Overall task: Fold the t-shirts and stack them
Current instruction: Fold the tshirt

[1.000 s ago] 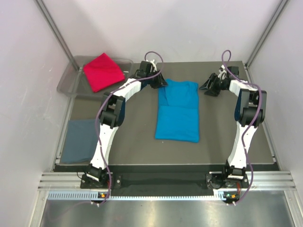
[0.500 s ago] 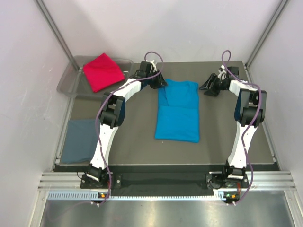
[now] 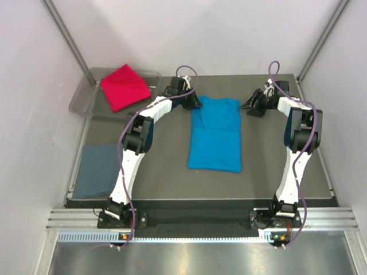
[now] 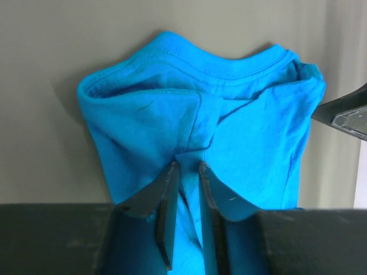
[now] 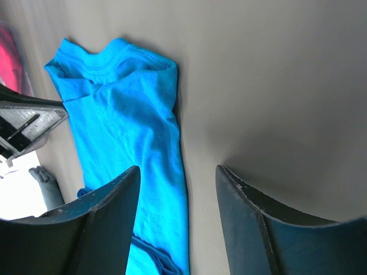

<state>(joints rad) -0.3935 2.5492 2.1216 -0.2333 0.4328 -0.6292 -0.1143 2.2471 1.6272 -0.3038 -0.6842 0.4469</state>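
Seen from above, the turquoise t-shirt (image 3: 215, 140) lies on the table (image 3: 157, 169) with its long axis 12 to 6 and collar at 12; the left gripper (image 3: 195, 102), nearly closed, pinches its 11 o'clock corner, while the right gripper (image 3: 253, 106), spread and empty, has it at 9 o'clock.

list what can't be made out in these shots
- Top view: the left gripper covers the turquoise shirt's far left corner.
- Left wrist view: the gripper's own body cuts off the shirt's lower part.
- Top view: the left arm crosses the grey-blue shirt's right edge; its folds are too small to read.
- Right wrist view: the red shirt is only a blurred sliver at the left edge.
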